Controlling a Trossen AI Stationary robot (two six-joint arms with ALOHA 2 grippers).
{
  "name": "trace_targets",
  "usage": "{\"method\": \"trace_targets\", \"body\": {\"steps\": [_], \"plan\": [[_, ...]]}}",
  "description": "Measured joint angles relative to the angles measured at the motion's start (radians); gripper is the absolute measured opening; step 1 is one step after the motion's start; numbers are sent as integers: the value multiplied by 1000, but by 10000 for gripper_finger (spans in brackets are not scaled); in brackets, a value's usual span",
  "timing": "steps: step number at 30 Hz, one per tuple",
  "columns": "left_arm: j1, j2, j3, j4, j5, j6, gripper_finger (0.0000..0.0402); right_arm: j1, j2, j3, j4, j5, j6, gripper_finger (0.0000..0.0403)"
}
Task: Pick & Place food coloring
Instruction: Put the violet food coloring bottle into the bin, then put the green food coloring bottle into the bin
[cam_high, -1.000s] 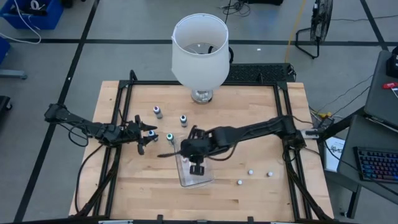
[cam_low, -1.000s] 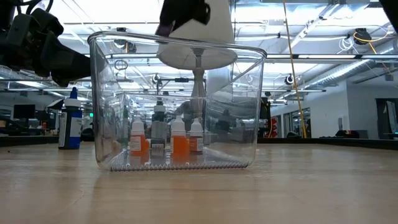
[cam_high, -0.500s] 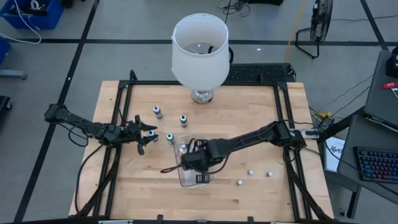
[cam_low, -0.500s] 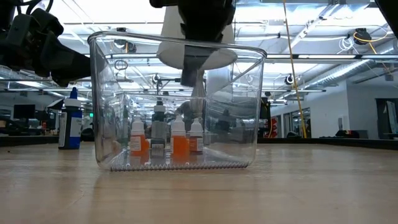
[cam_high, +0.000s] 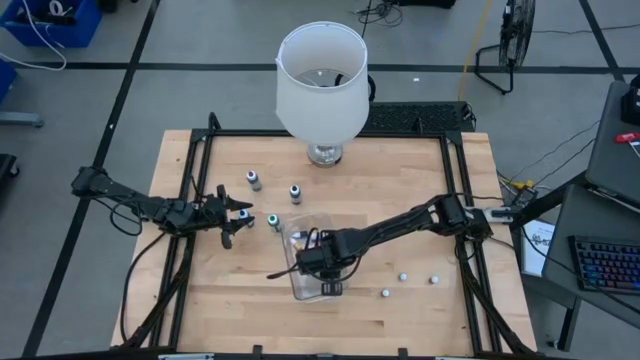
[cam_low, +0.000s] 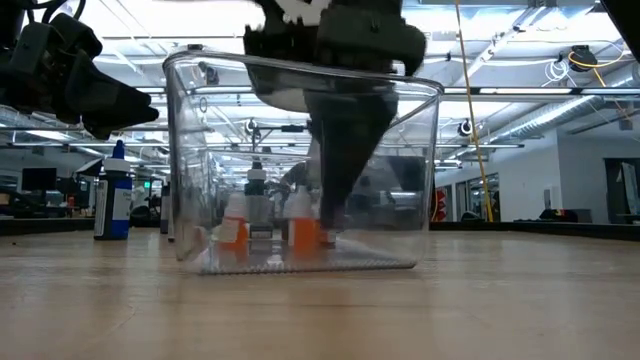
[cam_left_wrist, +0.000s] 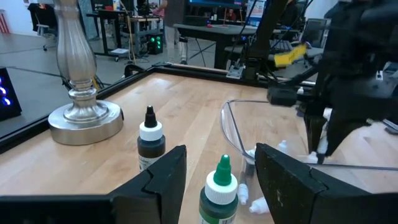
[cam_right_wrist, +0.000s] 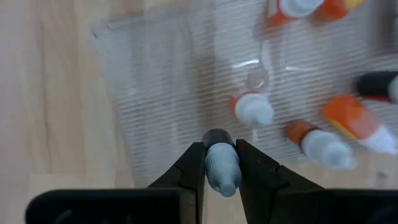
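the right gripper is down inside the clear tray, clamped on a small grey-capped food coloring bottle, above orange bottles lying there. the left gripper waits partly open near a green-capped bottle.

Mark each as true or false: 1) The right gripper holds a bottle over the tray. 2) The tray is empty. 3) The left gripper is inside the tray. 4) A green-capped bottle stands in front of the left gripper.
1) True: the right gripper is shut on a grey-capped bottle inside the tray.
2) False: several bottles lie in it.
3) False: the left gripper is outside, beside the tray.
4) True: the green-capped bottle stands between its fingers.
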Motion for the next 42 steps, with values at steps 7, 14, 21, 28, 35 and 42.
{"method": "trace_targets", "body": {"steps": [7, 14, 21, 28, 35, 42], "plan": [[0, 0, 0, 0, 0, 0, 191, -10, -1, -16, 31, -16, 6, 60], [0, 0, 0, 0, 0, 0, 191, -12, -1, -16, 57, -18, 34, 137], [0, 0, 0, 0, 0, 0, 191, -12, -6, -17, 54, -25, 34, 155], [0, 0, 0, 0, 0, 0, 191, -12, -88, -19, 51, -28, 99, 145], [0, 0, 0, 0, 0, 0, 191, 13, -222, -18, -1, -25, 255, 145], [0, 0, 0, 0, 0, 0, 191, 149, -315, -18, -175, -21, 542, 145]]}}
